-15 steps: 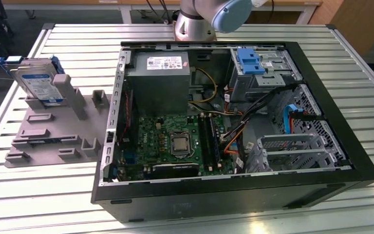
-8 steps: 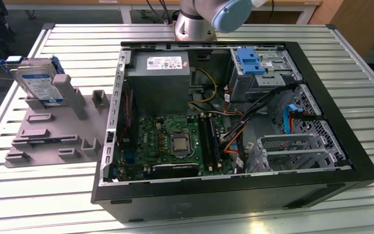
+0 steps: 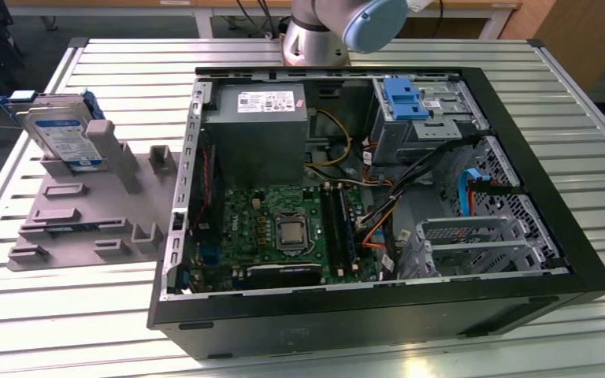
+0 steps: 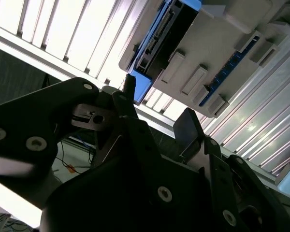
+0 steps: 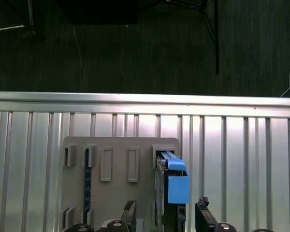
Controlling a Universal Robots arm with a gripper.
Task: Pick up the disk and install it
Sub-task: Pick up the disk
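Your black gripper (image 5: 166,202) gapes wide, empty; flat silver-metal, blue-framed disk (image 3: 61,135) stands on edge in moulded grey holder (image 3: 82,213)

One disk (image 3: 61,132), one grey rack (image 3: 87,216), one computer case (image 3: 387,323), one table (image 3: 72,315).

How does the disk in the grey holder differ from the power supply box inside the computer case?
The disk is a thin slab standing on edge in the grey holder on the table; the power supply is a bulky box seated inside the computer case. The disk is edged in blue plastic; the power supply is plain grey. Both are metal and carry a label.
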